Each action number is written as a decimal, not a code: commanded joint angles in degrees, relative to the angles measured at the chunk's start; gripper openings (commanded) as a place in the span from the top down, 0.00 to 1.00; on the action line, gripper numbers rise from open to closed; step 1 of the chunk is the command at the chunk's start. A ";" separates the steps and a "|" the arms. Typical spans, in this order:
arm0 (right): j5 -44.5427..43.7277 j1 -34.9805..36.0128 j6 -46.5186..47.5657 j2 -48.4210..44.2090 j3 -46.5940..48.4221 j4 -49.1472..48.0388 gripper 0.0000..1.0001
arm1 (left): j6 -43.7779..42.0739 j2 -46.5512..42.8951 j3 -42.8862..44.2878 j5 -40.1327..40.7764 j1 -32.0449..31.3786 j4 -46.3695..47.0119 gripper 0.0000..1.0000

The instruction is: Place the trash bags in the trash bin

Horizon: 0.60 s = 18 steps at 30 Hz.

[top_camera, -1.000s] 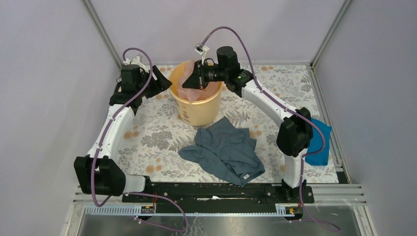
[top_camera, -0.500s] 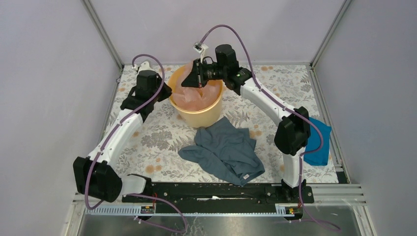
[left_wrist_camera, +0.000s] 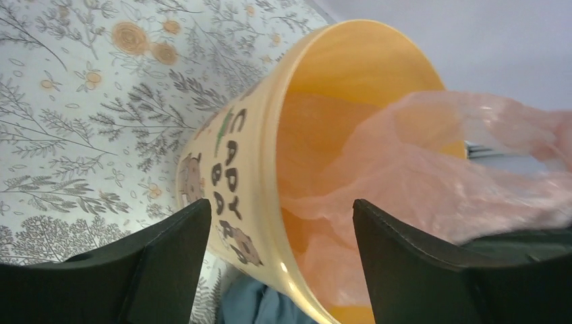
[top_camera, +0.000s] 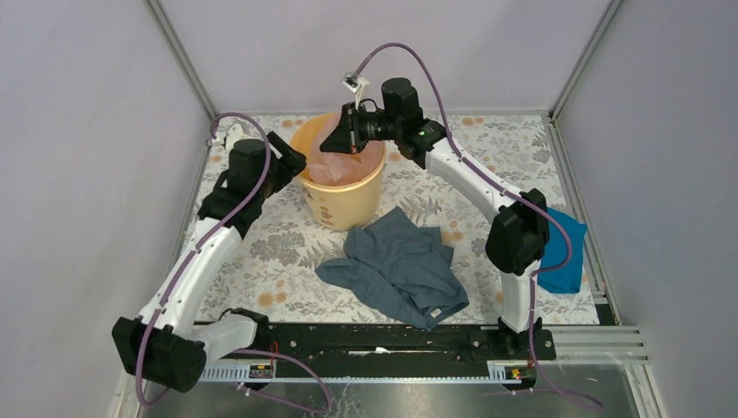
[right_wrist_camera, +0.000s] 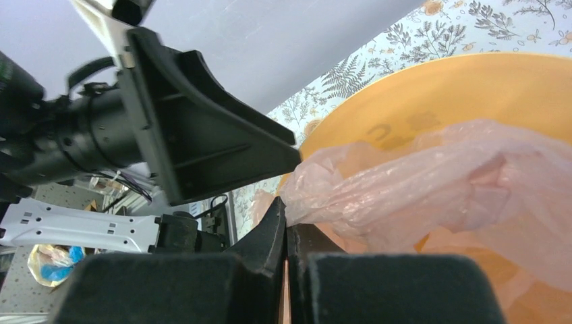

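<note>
The flowery table holds the trash bin — a round yellow-orange bucket with dark letters and little pictures on its side. The trash bag sits inside it. It is thin, pale pink, shiny and full of wrinkles, and you can see through it. One end sticks up, pinched tight in the right gripper over the bin's mouth. The left gripper is spread wide and holds nothing, by the bin's left side — I cannot tell if it touches. The bag's bottom is hidden in the bin.

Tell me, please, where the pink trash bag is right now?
Far centre of the top view: the trash bag hangs into the yellow bin, pinched by the right claw.
</note>
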<state>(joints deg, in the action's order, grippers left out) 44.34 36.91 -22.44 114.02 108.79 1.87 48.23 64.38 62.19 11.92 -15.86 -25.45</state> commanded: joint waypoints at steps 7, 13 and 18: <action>10.19 0.10 9.38 -2.49 0.74 1.42 1.00 | -14.83 -9.65 8.10 -26.95 3.09 0.49 0.07; 13.63 0.14 13.18 -2.29 2.42 3.45 0.99 | -17.63 -1.48 16.91 -44.71 3.38 1.44 0.04; 14.20 0.29 11.28 -2.81 0.76 1.29 0.96 | -18.55 2.37 19.36 -42.40 3.46 2.74 0.12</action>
<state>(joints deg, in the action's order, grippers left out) 55.59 36.91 -11.53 114.02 108.79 4.95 32.05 64.27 79.35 -26.09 -12.71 -25.06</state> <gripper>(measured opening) 0.036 0.885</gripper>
